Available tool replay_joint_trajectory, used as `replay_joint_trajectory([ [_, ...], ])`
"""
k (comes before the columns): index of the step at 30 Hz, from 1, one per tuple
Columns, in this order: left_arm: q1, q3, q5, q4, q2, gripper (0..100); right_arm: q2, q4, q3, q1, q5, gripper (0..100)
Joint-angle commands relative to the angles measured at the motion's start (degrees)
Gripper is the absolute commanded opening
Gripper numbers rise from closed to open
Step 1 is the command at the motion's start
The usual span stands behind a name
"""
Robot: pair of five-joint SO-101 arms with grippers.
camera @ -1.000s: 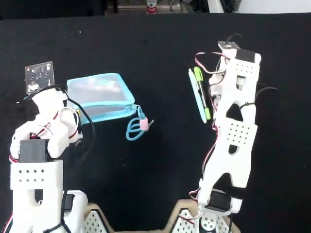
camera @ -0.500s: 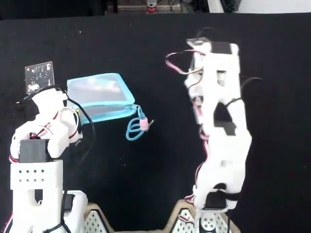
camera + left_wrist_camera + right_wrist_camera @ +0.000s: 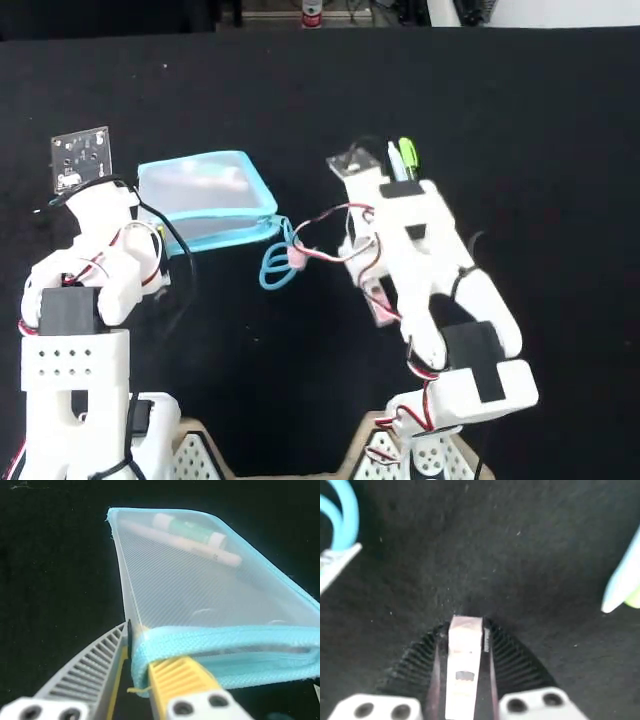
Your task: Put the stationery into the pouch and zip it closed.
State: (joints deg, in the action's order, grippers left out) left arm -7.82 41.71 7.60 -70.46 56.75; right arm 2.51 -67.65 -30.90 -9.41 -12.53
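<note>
The right arm [image 3: 430,270] has been swung left from its stretched-out stance at the right and drawn back toward the near edge. The right gripper [image 3: 465,625], clamped on a pale block [image 3: 464,670], has thereby been brought closer to the blue loop [image 3: 275,268] of the pouch [image 3: 200,195]. The pens [image 3: 400,158], seen whole beside the arm before, are now covered except for their far ends.

Black table [image 3: 520,100] — pouch [image 3: 205,195] and pens [image 3: 405,157] (paired) atop.

Overhead high view, close wrist views; pouch [image 3: 205,200] shared with left.
</note>
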Motion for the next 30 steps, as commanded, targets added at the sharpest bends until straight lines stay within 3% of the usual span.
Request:
replay_joint_trajectory([
  [1, 0.22, -1.54, -0.35, -0.09, 0.44, 3, 1.01, 0.88, -0.04, -0.79, -0.35, 12.6],
  [4, 0.22, -1.54, -0.35, -0.09, 0.44, 3, 4.09, -1.32, 2.95, -0.62, -1.93, 18.0],
  [8, 0.22, -1.54, -0.26, -0.09, 0.44, 3, 7.87, -9.41, 10.86, -0.53, -2.64, 18.0],
  [14, 0.22, -1.54, -0.35, -0.09, 0.44, 3, 14.55, -10.55, 14.99, -0.70, -2.46, 17.9],
  [21, 0.22, -1.54, -0.35, -0.09, 0.44, 3, 15.52, -10.90, 13.67, -0.44, -2.37, 1.0],
  [25, 0.22, -1.54, -0.35, -0.18, 0.44, 3, 11.30, -11.08, 12.62, -0.44, -2.29, 1.1],
  [30, 0.22, -1.54, -0.35, -0.18, 0.44, 3, -5.93, -20.84, 10.95, -4.57, -2.73, 1.1],
])
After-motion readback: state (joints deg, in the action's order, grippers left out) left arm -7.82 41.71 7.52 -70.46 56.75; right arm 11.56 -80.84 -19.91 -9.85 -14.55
